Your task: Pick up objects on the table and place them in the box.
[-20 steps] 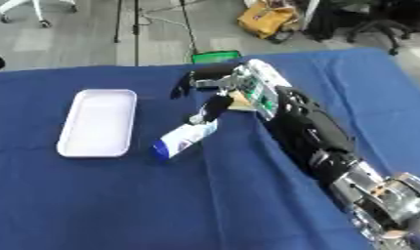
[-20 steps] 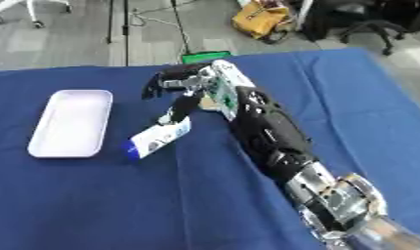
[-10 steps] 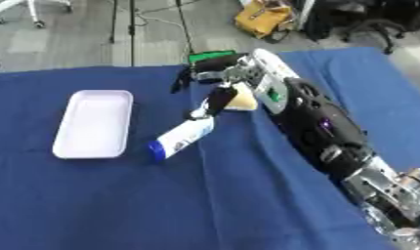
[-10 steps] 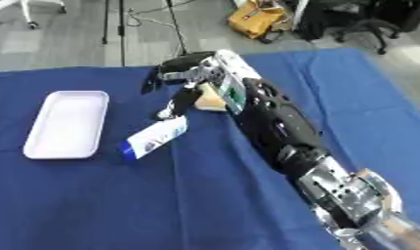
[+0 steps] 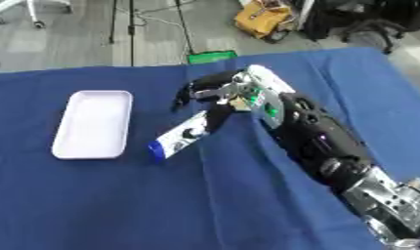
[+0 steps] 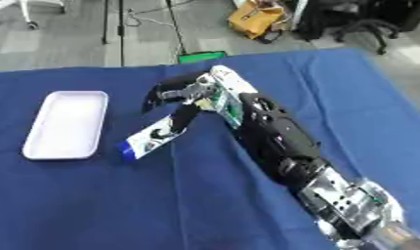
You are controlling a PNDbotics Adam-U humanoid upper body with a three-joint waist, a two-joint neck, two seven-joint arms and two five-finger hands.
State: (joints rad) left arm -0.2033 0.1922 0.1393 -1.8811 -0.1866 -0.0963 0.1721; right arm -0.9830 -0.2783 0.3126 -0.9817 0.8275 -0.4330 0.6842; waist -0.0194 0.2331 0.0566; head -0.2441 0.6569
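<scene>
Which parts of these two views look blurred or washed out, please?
Left eye view: the right hand and tube have soft edges; the white tray is pale, nearly featureless. Right eye view: the forearm's lower end smears at the bottom corner; the tube's print is unreadable.

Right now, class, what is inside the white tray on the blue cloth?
Nothing shows inside the white tray; its whole floor is visible and bare. The blue-and-white tube lies outside it on the cloth, under the right hand.

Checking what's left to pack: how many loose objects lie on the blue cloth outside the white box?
1 for sure: a blue-and-white tube lying right of the white box, under the right hand. Something tan shows behind that hand, and it may hide more.
</scene>
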